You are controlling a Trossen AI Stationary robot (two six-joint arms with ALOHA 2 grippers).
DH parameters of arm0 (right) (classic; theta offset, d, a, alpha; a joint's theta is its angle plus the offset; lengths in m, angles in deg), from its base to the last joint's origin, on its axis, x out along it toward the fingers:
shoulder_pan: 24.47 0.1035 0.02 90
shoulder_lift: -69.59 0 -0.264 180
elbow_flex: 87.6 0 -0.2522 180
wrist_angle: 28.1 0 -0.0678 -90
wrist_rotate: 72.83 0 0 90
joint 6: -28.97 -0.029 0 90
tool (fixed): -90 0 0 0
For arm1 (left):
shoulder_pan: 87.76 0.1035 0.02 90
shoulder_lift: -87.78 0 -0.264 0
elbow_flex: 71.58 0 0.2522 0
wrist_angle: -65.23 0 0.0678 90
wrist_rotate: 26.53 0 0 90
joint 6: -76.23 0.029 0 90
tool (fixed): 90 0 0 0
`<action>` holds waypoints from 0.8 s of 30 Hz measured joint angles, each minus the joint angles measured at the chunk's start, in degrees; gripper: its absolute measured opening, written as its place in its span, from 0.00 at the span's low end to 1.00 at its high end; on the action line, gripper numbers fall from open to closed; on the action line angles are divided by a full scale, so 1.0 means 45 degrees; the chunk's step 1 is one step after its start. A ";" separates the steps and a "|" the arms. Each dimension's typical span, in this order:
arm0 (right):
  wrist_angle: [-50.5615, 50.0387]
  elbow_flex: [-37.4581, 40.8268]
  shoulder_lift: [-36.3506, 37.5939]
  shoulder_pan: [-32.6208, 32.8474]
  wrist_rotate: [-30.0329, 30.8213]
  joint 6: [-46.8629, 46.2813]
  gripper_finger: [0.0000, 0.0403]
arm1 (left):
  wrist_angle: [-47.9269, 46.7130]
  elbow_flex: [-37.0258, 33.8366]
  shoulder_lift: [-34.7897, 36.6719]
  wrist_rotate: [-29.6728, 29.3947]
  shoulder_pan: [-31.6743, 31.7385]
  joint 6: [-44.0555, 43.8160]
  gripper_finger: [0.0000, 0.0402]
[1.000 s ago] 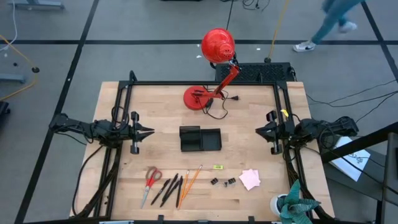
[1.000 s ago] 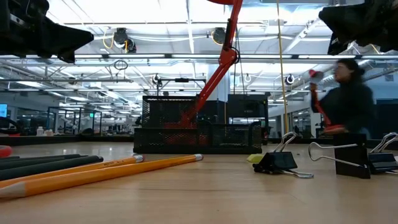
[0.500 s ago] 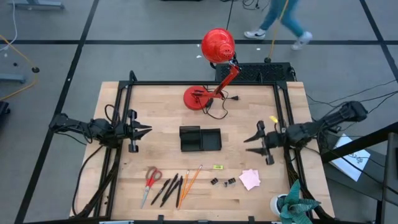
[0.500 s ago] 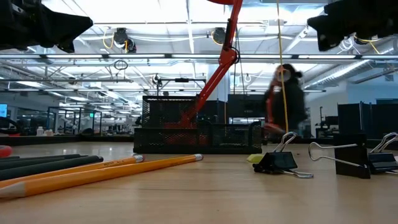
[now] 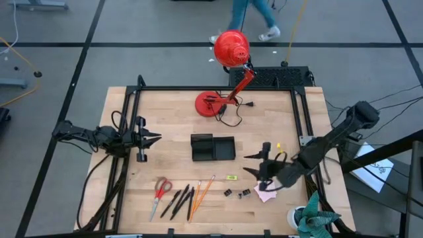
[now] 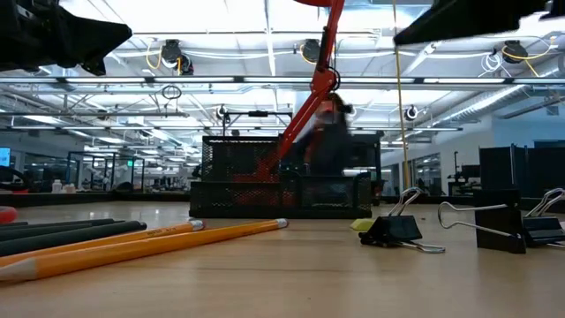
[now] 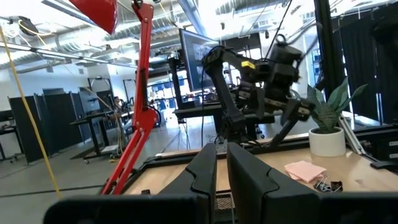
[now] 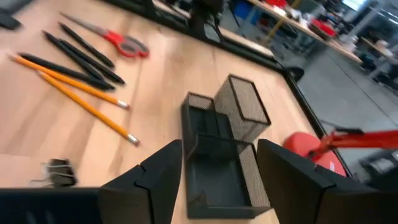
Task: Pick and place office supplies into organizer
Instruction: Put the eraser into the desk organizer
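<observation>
The black organizer stands at the table's middle. Near the front edge lie red-handled scissors, black pens, orange pencils, a yellow piece, black clips and a pink sticky-note pad. My right gripper hangs open above the table, right of the organizer and just beyond the pad, holding nothing. Over the left side my left gripper waits, shut and empty.
A red desk lamp's base sits far of the organizer, its head beyond the far edge. A potted plant stands at the near right corner. Black frame rails run along both sides. A person walks behind the table.
My right gripper has swung from the table's right edge toward the middle and the near edge, ending beside the pink pad, and its fingers have opened. The person behind the table has walked from right to left.
</observation>
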 joint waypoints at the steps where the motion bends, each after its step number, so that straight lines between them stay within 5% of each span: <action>1: 0.0124 -0.0005 -0.0350 -0.0056 0.0010 -0.0250 0.51 | 0.0006 0.0000 0.0000 0.0000 0.0000 0.0036 0.12; 7: 0.0247 -0.0005 -0.2362 -0.0841 -0.0263 -0.1772 0.51 | 0.0176 0.0000 0.0000 -0.0005 -0.0002 0.0456 0.12; 24: 0.3110 -0.0010 -0.5174 -0.2283 -0.5320 -0.3078 0.58 | 0.0207 0.0005 0.0000 -0.0277 -0.0004 0.1356 0.12</action>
